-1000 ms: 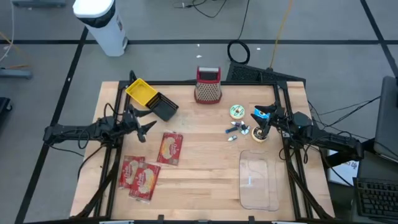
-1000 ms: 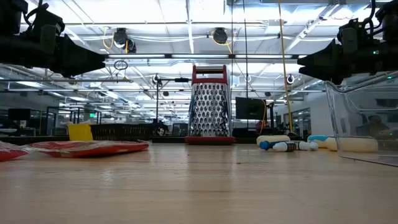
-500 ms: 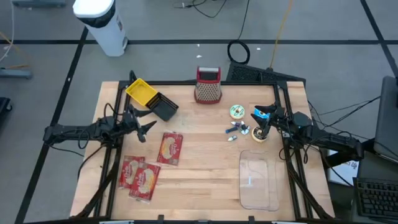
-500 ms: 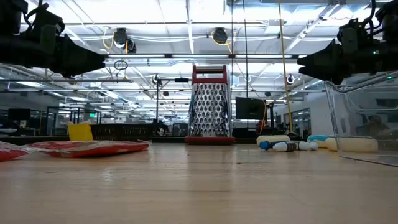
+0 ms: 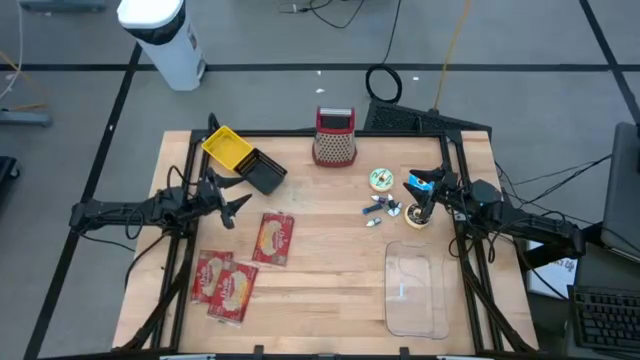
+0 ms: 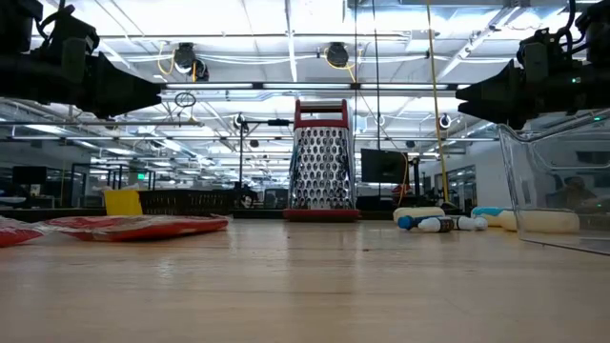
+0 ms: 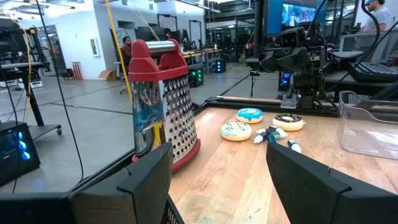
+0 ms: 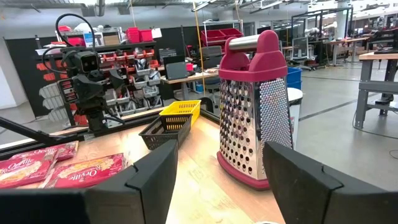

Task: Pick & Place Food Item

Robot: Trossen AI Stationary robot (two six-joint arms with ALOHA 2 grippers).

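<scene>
The left gripper is hovering near the bench's left edge with its jaws released, gripping nothing, and the right gripper is doing likewise near the right edge. Three red snack packets are lying toward the front-left corner, while a clear plastic container is sitting near the front-right corner and a box grater is standing at the back edge

Both arms are dark, near-black, built of slim jointed segments on black tubular frames. Left arm: thin black cables looped along the forearm. Right arm: similar cabling trailing from its base. Wrist views show matte black, angular fingers with flat bevelled faces; no markings legible.
</scene>
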